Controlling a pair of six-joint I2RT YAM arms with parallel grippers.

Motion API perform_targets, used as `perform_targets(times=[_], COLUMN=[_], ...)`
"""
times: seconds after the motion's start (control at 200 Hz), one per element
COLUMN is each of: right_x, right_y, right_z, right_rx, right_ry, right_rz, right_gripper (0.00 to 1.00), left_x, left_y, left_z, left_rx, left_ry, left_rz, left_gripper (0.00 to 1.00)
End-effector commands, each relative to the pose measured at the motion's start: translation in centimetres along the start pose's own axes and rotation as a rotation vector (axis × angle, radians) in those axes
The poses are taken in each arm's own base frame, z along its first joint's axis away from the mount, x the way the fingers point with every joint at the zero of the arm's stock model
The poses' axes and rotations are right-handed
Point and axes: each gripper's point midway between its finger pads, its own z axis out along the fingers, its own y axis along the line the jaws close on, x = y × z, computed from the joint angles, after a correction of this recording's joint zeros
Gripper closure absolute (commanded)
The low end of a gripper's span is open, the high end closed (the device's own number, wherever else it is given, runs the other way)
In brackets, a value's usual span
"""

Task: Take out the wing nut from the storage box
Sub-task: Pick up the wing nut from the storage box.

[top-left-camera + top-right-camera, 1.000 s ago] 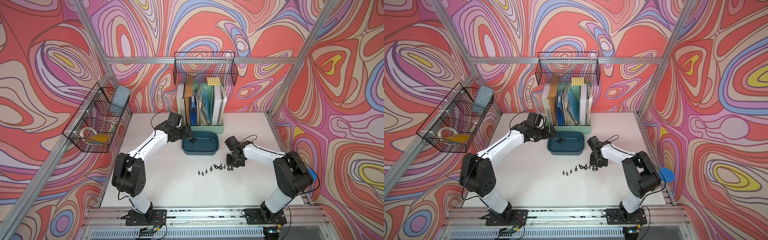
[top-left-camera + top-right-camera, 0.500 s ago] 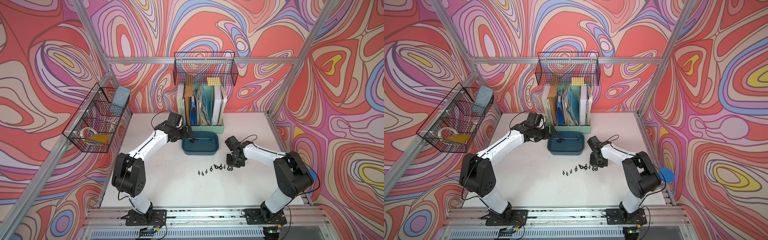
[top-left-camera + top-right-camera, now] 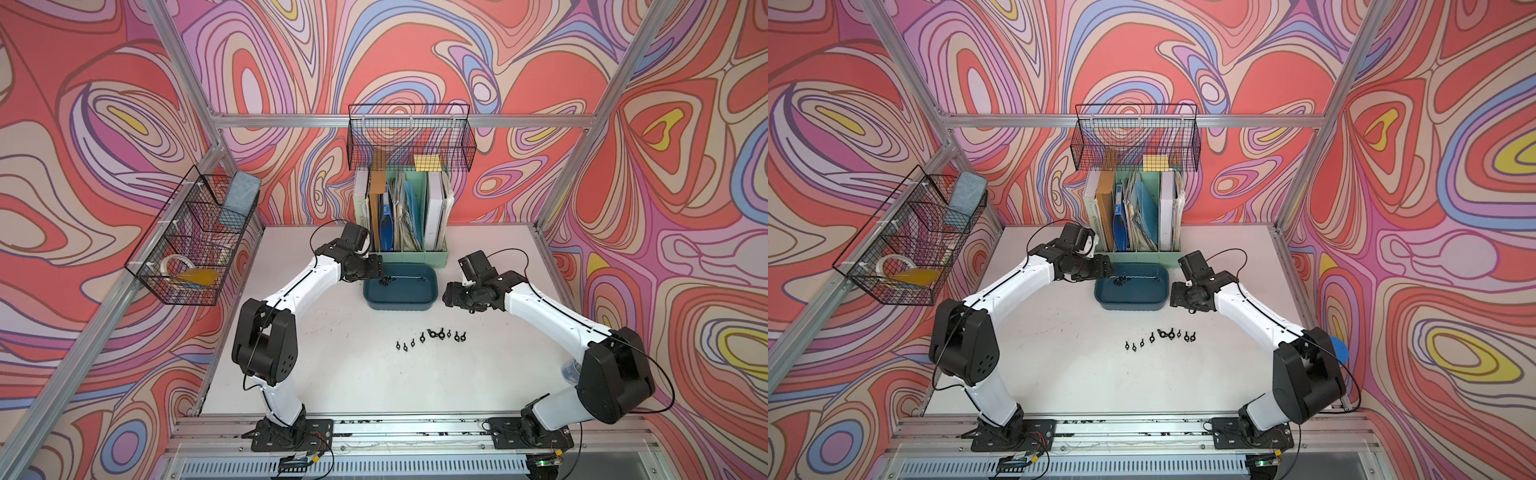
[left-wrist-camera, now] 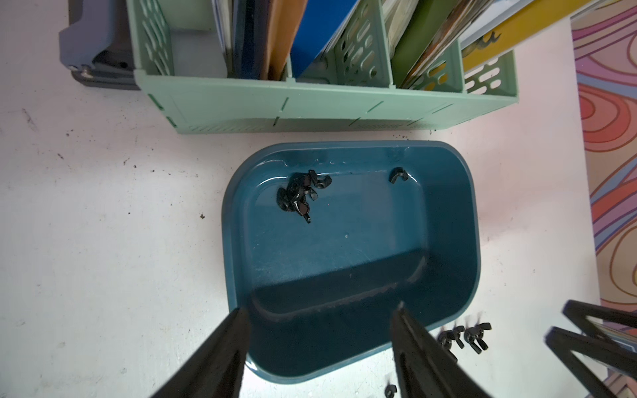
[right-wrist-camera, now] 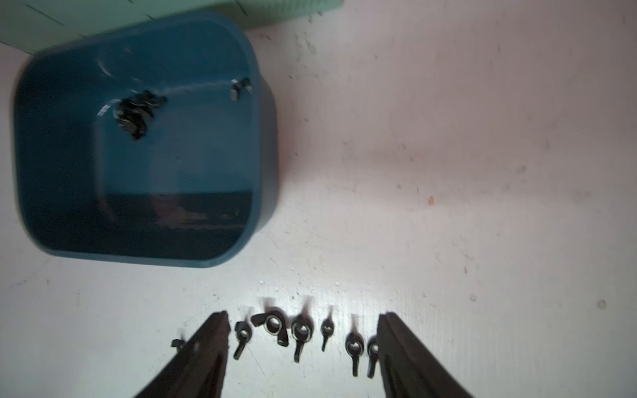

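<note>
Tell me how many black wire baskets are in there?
2. The rear basket hangs on the back wall above the mint-green file holder; the side basket hangs on the wall by the left arm. None seems hidden.

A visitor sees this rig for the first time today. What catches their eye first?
Probably the swirling pink, red and purple wall pattern all round. Then the shallow dark teal plastic storage box before the mint-green file holder, a clump of black wing nuts inside it, and a row of more wing nuts on the white table in front.
</note>
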Motion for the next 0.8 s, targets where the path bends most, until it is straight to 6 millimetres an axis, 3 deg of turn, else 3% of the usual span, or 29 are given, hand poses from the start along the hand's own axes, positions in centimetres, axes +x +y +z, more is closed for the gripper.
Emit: perform_targets(times=[0.0,0.2,0.29,0.471,0.796], right_x=[-2.4,-3.8,-4.0,-4.0,-4.0], right_y=[2.7,4.4,4.5,4.4,4.1], right_z=[-1.6,-2.0,-1.9,-1.7,-1.7], right_rx=[-0.115,-0.187,-0.186,-0.178,-0.166], right_ry=[-0.08,-0.115,-0.117,-0.117,-0.117], right_rz=[-0.017,-0.003,0.002,0.011,0.023], right_gripper=[0.23,0.05,0.02,0.02,0.02], left_x=[1.2,1.0,0.7,0.6,0.9], left_y=[0.5,0.4,0.7,1.4,1.7], left_z=[1.1,3.2,4.3,6.4,9.2], left_rx=[-0.065,-0.099,-0.118,-0.145,-0.154], left_ry=[0.071,0.103,0.108,0.123,0.117], left_rz=[0.075,0.11,0.119,0.137,0.15], left_gripper=[0.36,0.5,0.56,0.63,0.63])
